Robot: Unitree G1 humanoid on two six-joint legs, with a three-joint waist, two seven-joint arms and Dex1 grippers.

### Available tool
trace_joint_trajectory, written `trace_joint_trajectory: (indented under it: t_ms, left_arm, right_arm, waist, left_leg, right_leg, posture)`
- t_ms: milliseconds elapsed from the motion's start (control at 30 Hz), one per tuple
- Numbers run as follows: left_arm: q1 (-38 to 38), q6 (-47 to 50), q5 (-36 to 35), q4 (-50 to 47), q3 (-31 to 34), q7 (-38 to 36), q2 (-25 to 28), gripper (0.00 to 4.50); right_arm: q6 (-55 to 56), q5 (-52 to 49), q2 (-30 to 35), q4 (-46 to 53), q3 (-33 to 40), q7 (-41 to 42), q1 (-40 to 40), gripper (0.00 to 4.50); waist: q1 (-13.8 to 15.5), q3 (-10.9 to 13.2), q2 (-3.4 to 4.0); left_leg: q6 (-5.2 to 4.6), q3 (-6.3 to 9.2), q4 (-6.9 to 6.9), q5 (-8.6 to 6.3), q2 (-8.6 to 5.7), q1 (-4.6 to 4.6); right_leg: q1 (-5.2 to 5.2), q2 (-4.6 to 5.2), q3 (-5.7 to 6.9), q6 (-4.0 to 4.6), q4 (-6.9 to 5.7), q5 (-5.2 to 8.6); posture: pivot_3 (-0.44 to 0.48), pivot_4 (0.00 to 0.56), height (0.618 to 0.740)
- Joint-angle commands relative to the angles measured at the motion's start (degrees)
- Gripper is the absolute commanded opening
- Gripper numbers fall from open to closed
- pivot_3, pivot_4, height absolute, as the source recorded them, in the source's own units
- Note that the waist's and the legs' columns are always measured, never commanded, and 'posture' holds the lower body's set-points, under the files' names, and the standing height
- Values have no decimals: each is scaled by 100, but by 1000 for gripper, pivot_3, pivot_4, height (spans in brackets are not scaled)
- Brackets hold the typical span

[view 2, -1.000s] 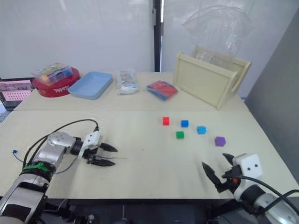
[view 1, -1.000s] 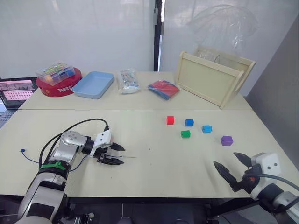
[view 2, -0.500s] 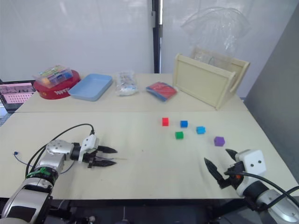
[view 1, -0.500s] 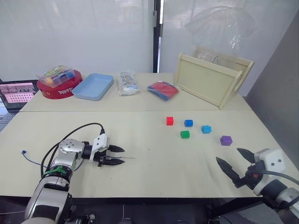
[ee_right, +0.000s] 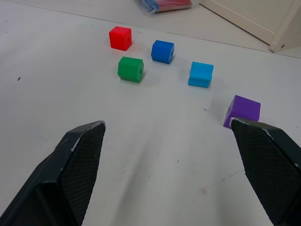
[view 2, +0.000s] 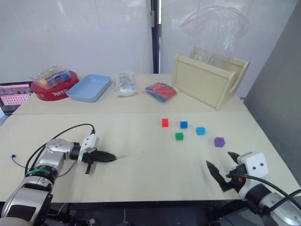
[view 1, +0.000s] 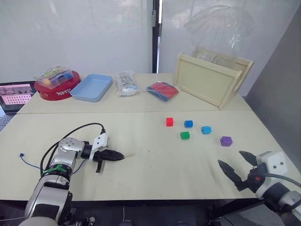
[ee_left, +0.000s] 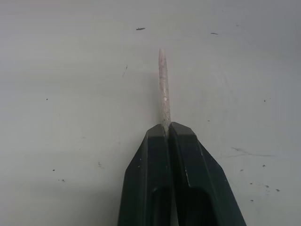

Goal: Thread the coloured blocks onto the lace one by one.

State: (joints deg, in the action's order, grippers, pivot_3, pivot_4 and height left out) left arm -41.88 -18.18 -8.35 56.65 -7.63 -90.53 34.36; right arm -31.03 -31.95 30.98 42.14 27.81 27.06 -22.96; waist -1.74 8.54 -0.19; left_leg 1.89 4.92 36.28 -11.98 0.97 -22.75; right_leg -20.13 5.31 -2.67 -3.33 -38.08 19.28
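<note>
Left gripper jaws pinched on lace, pale tip poking out ahead, low over table. Right gripper jaws wide, empty. Five blocks loose beyond right jaws, purple nearest. Nothing threaded; all five remain.

Place: a robot test room or lab, looking staged rather than lived in.
Surface: two plain cream work tables are standing pushed together, scuffed and speckled.
Walls: bare white panels are running behind, with a dark vertical post between them.
Monitoring: an open laptop is showing a screen at the left edge.
Props: a red round tin carrying a clear plastic box of colourful pieces, a light blue plastic tray, a pale wooden crate and a crumpled clear plastic bag are lining the far table.
</note>
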Motion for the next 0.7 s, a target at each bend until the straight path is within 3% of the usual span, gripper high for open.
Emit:
trace_joint_trajectory:
  t_ms: [33,133,267,467,700]
  left_arm:
    - [-97,256,151,-238,-67,-40,-13,26]
    - [-200,848,2,-851,-7,-134,76,26]
    - [198,2563,-834,-3041,-287,-197,738,26]
    - [866,3261,-955,-4489,-207,-103,1117,26]
    - [1230,3496,-985,-5079,-73,228,1137,26]
  right_arm:
    - [178,174,-67,52,32,-129,-7,4500]
    - [219,393,-236,-72,-62,-367,32,4500]
    - [419,995,-638,-665,-303,-1003,429,4500]
    - [426,1270,-770,-1565,-470,-1320,1258,4500]
    - [471,1362,-845,-2326,-807,-1295,2163,4500]
  waist:
    - [20,2,-3]
    - [39,10,-15]
    - [-37,31,-51]
    - [-92,28,-16]
    - [-56,30,-20]
  left_leg:
    - [0,0,1,0,0,-2]
    - [0,1,1,0,0,-10]
    - [0,5,0,0,8,-21]
    - [0,-7,-20,0,7,-5]
    - [0,-7,-18,0,5,-10]
  right_leg:
    - [-1,0,0,0,1,0]
    - [-10,0,1,0,0,0]
    - [-23,-6,3,1,-4,0]
    - [-24,-4,-11,2,-2,0]
    - [-25,-2,-11,2,-1,0]
  posture:
    - [0,150,740]
    - [0,150,740]
    - [0,150,740]
    - [0,150,740]
    - [0,150,740]
